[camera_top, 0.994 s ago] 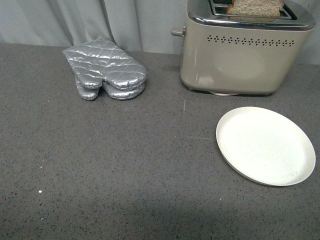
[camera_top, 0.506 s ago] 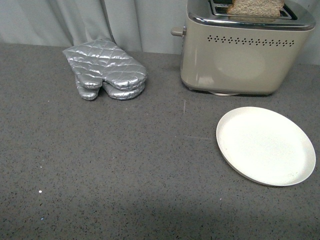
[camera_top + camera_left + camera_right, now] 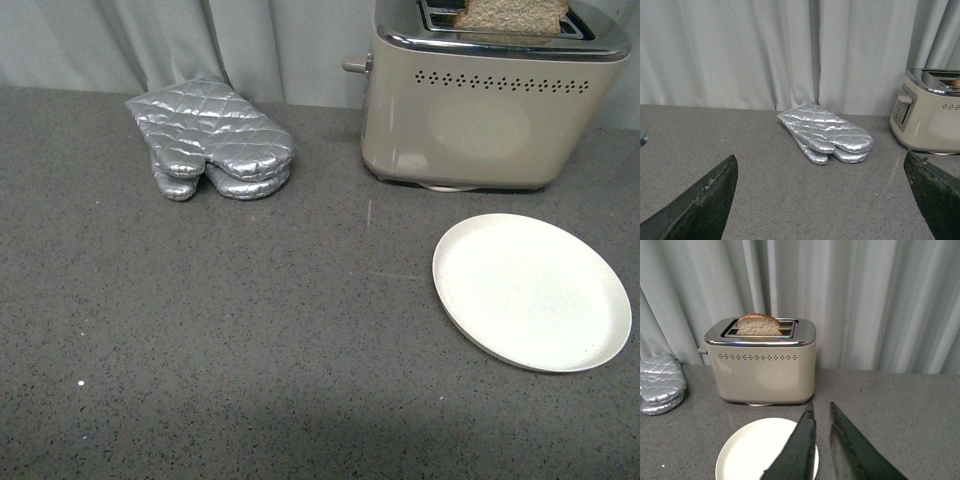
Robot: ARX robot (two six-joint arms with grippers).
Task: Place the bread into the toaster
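The beige toaster (image 3: 485, 100) stands at the back right of the grey counter. The bread (image 3: 512, 14) stands upright in its near slot, its top sticking out. In the right wrist view the toaster (image 3: 761, 365) and the bread (image 3: 758, 325) show ahead of my right gripper (image 3: 821, 407), which is slightly open and empty, well back from the toaster and beside the plate. My left gripper (image 3: 820, 165) is open and empty, well above bare counter, with the toaster (image 3: 932, 120) far off to one side. Neither gripper shows in the front view.
A round white plate (image 3: 531, 290) lies empty in front of the toaster; it also shows in the right wrist view (image 3: 760, 450). A silver quilted oven mitt (image 3: 208, 138) lies at the back left, ahead of the left gripper (image 3: 826, 132). Grey curtains hang behind the counter.
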